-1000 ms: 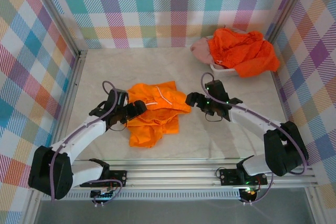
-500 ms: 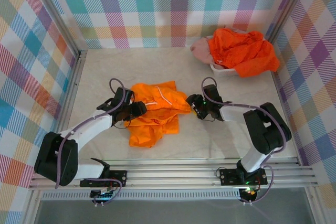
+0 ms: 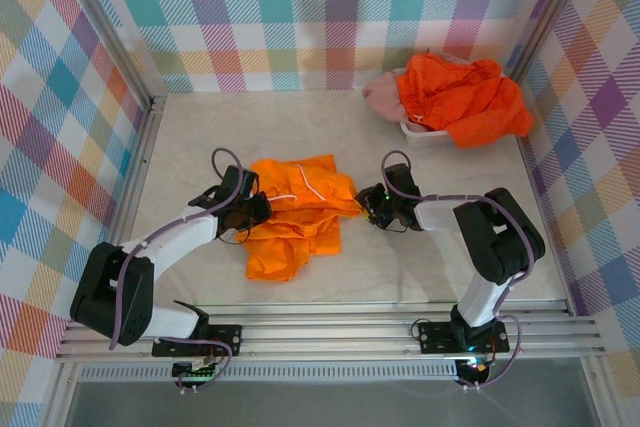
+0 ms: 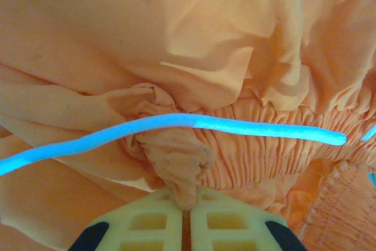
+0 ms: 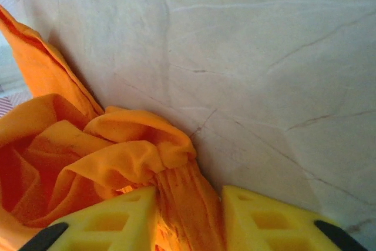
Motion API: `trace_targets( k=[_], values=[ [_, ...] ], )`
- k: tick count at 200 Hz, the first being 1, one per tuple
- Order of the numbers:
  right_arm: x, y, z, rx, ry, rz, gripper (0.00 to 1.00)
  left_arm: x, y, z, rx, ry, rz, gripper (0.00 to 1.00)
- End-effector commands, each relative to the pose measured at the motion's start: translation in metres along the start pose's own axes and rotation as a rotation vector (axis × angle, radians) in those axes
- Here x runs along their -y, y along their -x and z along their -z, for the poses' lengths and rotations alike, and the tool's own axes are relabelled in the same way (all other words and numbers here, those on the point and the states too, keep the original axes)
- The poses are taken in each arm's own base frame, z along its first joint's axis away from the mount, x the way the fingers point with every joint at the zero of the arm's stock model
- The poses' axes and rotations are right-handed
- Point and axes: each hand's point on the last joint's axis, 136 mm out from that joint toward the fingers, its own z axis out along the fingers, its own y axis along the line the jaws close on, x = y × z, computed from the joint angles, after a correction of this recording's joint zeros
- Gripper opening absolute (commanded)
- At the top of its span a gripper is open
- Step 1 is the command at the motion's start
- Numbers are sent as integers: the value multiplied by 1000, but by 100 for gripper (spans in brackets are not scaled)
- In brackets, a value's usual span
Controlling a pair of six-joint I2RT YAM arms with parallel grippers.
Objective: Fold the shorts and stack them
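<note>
Orange shorts [image 3: 297,219] lie rumpled in the middle of the worktop [image 3: 250,127], a little toward its near edge, with a bare strip between their lower hem and that edge. Open worktop runs along the far edge behind them as far as the basket, down the left edge, and across much of the right half toward the right edge. The two arms lie low across the near-left and near-right ground, coming in from the near corners. A white mesh basket [image 3: 415,131] sits in the far right corner, close to the right edge. A second orange pair [image 3: 465,97] is heaped over it and spills past its near right rim, and a pink pair [image 3: 380,97] bulges over its left rim. The left gripper [image 3: 262,210] is at the left edge of the middle shorts, its jaws pressed together on a bunched bit of the gathered waistband [image 4: 252,157]. The right gripper [image 3: 370,203] is at their right edge, clamped on a fold of orange cloth that fills the gap between its fingers. A white drawstring [image 3: 305,187] trails over the far part of the cloth.
</note>
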Motion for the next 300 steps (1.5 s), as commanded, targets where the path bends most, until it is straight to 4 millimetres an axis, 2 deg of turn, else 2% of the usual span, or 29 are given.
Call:
trace_targets(
  k=[1,16,27,52,68,84,102,104,113,126,130,134,137,142,144,152,153,162,165,170,183,204,218,232,250,265,272,300],
  values=[
    [-5,0,-5,-10,23,6,22,11,10,3,39,-26,-18,5],
    [-9,2,-5,-11,25,17,10,12,11,5,45,-28,-24,0],
    [-13,3,-6,-9,31,31,0,12,13,8,55,-29,-26,0],
    [-38,7,-4,-14,54,109,0,15,27,29,135,-31,-41,0],
    [-72,11,-1,-20,78,204,0,15,41,55,205,-12,-61,0],
    [-118,18,1,-24,116,312,0,16,64,87,295,-5,-70,0],
    [-188,27,0,-36,210,423,0,17,94,127,397,0,-68,0],
    [-191,27,-2,-45,210,428,0,17,98,132,410,0,-69,0],
    [-234,30,1,-50,278,473,0,17,113,152,460,8,-74,0],
    [-280,36,-5,-67,352,514,0,18,136,184,538,35,-90,0],
    [-303,36,1,-62,398,537,0,20,145,197,568,44,-95,0],
    [-310,39,-7,-70,409,545,0,19,150,205,585,61,-103,0],
    [-330,38,2,-63,454,567,0,21,156,214,607,67,-111,0],
    [-340,39,-6,-76,474,578,0,23,164,226,634,82,-123,0],
    [-353,39,0,-68,505,594,0,25,167,232,646,86,-128,0],
    [-383,39,10,-54,584,628,0,30,178,252,690,100,-149,0],
    [-381,40,5,-59,579,623,0,31,180,254,695,100,-151,0],
    [-411,42,20,-25,686,644,0,40,191,278,747,100,-175,0],
    [-415,44,19,-19,711,639,0,43,194,285,762,96,-184,0],
    [-430,45,34,6,787,637,0,49,199,298,788,87,-196,0],
    [-449,56,53,31,912,588,0,65,208,331,858,50,-224,0],
    [-457,63,83,78,951,646,0,92,210,379,956,-59,-274,0],
    [-458,57,105,97,948,763,0,113,201,396,986,-161,-320,0],
    [-458,59,122,107,935,809,0,134,185,393,971,-254,-367,0],
    [-451,78,130,119,912,802,0,154,156,363,913,-328,-425,0],
    [-440,97,128,114,878,775,0,168,127,325,857,-369,-467,0],
    [-434,103,124,105,863,770,0,171,111,300,815,-367,-488,0],
    [-398,112,93,45,725,798,0,191,45,207,651,-385,-529,0]
  ],
)
